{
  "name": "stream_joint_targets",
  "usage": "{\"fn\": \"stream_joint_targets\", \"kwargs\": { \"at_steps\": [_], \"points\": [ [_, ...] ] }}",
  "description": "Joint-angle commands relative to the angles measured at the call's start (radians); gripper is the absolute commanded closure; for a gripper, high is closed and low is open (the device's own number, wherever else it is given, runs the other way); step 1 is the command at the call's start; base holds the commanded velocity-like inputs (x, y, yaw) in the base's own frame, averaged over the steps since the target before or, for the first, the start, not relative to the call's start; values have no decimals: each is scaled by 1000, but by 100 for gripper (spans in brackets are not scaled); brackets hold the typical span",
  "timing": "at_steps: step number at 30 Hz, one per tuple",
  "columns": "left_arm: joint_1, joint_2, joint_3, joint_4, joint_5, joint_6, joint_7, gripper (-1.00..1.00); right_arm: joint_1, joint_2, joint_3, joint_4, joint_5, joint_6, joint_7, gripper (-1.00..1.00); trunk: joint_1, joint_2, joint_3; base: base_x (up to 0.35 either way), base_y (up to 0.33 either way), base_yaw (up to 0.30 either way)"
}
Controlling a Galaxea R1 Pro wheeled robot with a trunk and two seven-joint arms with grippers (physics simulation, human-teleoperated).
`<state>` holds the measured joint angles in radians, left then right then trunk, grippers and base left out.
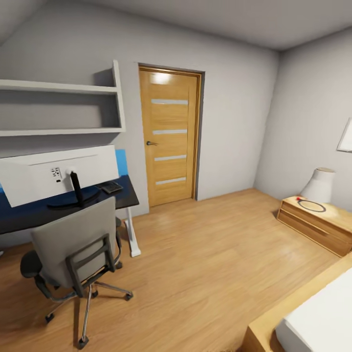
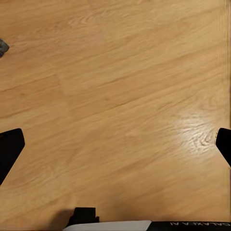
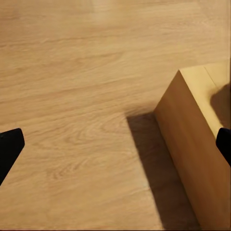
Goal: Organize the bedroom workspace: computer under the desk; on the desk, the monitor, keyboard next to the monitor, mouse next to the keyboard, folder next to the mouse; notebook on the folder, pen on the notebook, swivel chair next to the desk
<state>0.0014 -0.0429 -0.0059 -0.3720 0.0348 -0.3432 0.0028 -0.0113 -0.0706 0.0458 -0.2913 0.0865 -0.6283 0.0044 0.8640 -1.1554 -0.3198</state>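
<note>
The desk (image 1: 125, 196) stands at the left wall in the head view, its dark top on a white leg. On it the monitor (image 1: 58, 173) shows its white back and black stand. The keyboard (image 1: 111, 187) lies beside the stand's base. The swivel chair (image 1: 73, 242) is pulled up to the desk, backrest toward me, hiding its seat. Folder, notebook, pen, mouse and computer are out of view. My left gripper (image 2: 115, 149) hangs open over bare wood floor. My right gripper (image 3: 115, 149) is open too, over floor beside a wooden bed corner (image 3: 197, 139).
An oak door (image 1: 169, 137) is shut beyond the desk. Wall shelves (image 1: 58, 108) hang above the monitor. At the right stand a low wooden dresser (image 1: 318, 222) with a lamp (image 1: 319, 185) and a bed corner (image 1: 313, 322). Open floor lies between.
</note>
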Motion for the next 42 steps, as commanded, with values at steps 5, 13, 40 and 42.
{"fn": "stream_joint_targets", "kwargs": {
  "at_steps": [5, 13, 40, 42],
  "points": [
    [0, 0, 0, -1, 4, -2, 0, -100, -1, 0, 3, 8, 44, 0, -2, -100, 0, -1, -3, 0, 0, -274],
    [0, 0, 0, -1, 4, -2, 0, -100, -1, 0, 3, 9, 57, 1, -1, -100, 0, -1, -12, 0, 0, -212],
    [0, 0, 0, -1, 4, -2, -1, -100, -1, 0, 1, 11, 57, -1, -7, -100, 0, -1, -50, 158, 20, -148],
    [0, 0, 0, -1, 4, -2, -1, -100, -1, 0, 1, 11, 56, -1, -8, -100, 0, -1, -52, 323, 153, -15]
  ]
}}
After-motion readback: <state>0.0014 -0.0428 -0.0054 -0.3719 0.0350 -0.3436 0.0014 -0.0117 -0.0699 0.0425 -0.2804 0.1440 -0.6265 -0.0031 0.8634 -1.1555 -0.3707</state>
